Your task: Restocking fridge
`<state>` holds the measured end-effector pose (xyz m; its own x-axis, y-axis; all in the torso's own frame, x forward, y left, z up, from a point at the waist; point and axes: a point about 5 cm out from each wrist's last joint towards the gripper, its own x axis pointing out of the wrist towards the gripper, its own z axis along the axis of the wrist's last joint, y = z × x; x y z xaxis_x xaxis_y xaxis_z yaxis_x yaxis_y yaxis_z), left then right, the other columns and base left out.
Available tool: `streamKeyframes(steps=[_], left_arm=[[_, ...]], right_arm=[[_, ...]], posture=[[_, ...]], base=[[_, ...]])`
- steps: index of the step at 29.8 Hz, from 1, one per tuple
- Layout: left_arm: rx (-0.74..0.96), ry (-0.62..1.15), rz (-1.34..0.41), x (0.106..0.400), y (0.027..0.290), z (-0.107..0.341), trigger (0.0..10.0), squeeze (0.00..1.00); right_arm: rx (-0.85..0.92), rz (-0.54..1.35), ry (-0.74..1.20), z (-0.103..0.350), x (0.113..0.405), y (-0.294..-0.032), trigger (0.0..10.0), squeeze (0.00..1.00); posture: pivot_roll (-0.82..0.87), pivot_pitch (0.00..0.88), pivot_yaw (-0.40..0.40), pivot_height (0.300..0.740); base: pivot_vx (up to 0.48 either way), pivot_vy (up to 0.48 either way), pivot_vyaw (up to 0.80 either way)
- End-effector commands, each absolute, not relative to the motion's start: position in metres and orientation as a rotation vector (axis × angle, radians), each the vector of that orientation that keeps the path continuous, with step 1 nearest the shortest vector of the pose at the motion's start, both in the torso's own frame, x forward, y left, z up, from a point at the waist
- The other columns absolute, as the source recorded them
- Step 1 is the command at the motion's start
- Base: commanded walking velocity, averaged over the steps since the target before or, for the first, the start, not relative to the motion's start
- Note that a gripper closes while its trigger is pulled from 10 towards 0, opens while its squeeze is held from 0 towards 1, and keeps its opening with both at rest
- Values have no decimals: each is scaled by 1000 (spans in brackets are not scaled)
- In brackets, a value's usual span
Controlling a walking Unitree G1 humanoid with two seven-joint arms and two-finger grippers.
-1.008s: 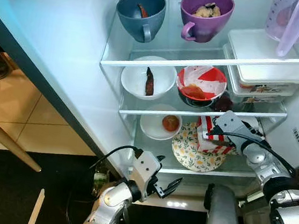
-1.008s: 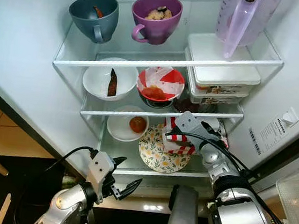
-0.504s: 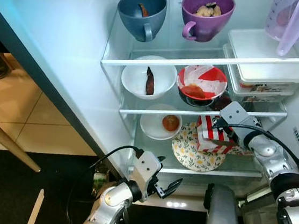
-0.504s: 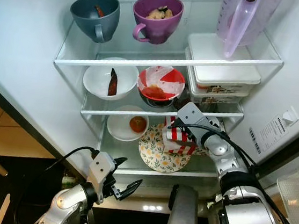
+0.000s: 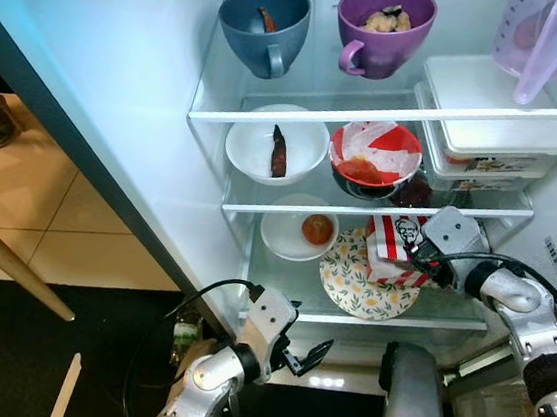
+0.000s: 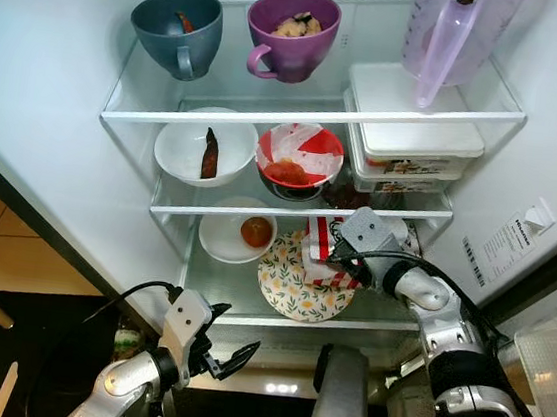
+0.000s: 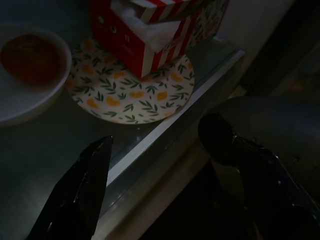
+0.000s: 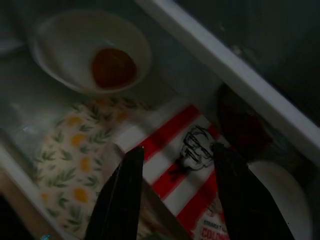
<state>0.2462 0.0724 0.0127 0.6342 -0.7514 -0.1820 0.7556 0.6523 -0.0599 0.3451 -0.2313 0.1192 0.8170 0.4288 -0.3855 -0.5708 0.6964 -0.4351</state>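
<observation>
Left eye view: I am looking into the open white fridge (image 5: pixel 122 80). My right gripper (image 6: pixel 341 263) is reaching onto the lowest glass shelf (image 5: pixel 280 284). Its two black fingers (image 8: pixel 125 195) are spread apart, and I am seeing the red and white striped paper box (image 5: pixel 394 250) between them in the right wrist view. I cannot tell if they are touching it. The box is sitting on the round flowery plate (image 5: pixel 355 288). A small white bowl with something orange in it (image 5: pixel 298 233) is lying at about 10 o'clock from the plate, just beside it. My left gripper (image 5: pixel 304 355) is hanging low, at 6 o'clock below the shelf edge. Its fingers are open and holding nothing.
</observation>
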Motion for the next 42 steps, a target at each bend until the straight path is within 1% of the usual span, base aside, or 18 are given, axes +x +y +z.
streamKeyframes(steps=[1,3,4,5,6,7,9,10,12,15,18,24,25,26,27,32,40,42], left_arm=[[35,248,-833,240,86,2,10000,0],[35,267,-824,239,89,-2,10000,0],[35,267,-824,239,89,-2,10000,0],[30,286,-805,239,93,-5,10000,0],[30,286,-805,239,93,-5,10000,0],[18,304,-779,239,97,-8,10000,0],[5,333,-747,239,102,-13,10000,0],[5,333,-747,239,102,-13,10000,0],[6,365,-728,237,106,-18,10000,0],[8,372,-728,236,106,-20,10000,0],[-9,391,-742,234,102,-23,10000,0],[-14,412,-748,231,102,-26,10000,0],[-21,459,-766,224,103,-34,10000,0],[-21,459,-766,224,103,-34,10000,0],[-24,503,-776,216,107,-40,10000,0],[-101,570,-770,205,116,-49,10000,0],[-92,597,-820,200,118,-52,10000,0],[-115,611,-844,199,117,-52,10000,0]], right_arm=[[-521,610,243,119,341,-228,10000,0],[-440,672,228,118,334,-223,10000,0],[-440,672,228,118,334,-223,10000,0],[-348,737,200,117,327,-215,10000,0],[-348,737,200,117,327,-215,10000,0],[-297,750,190,110,323,-208,10000,0],[-178,746,232,94,320,-198,10000,0],[-178,746,232,94,320,-198,10000,0],[-74,782,301,69,311,-185,10000,0],[-20,813,315,60,305,-178,10000,0],[72,889,368,42,291,-157,10000,0],[101,898,393,35,286,-151,10000,0],[142,844,451,20,281,-150,10000,0],[142,844,451,20,281,-150,10000,0],[171,803,499,8,276,-150,10000,0],[211,784,551,-3,267,-149,10000,0],[240,773,594,-10,263,-148,10000,0],[207,743,630,-14,263,-149,10000,0]], posture=[[-68,170,121,480],[-70,165,119,480],[-70,165,119,480],[-72,154,111,480],[-72,154,111,480],[-74,145,105,480],[-75,131,97,480],[-75,131,97,480],[-74,99,91,480],[-74,87,89,484],[-69,69,77,504],[-64,61,74,523],[-61,38,69,533],[-61,38,69,533],[-61,23,64,543],[-56,5,58,568],[-44,0,44,597],[-38,0,41,607]], base=[[0,0,0],[0,0,0],[0,0,0],[0,0,0],[0,0,0],[0,0,0],[0,0,0],[0,0,0],[0,0,0],[0,0,0],[0,0,0],[0,0,0],[0,0,0],[0,0,0],[0,0,0],[0,0,0],[0,0,0],[0,0,0]])
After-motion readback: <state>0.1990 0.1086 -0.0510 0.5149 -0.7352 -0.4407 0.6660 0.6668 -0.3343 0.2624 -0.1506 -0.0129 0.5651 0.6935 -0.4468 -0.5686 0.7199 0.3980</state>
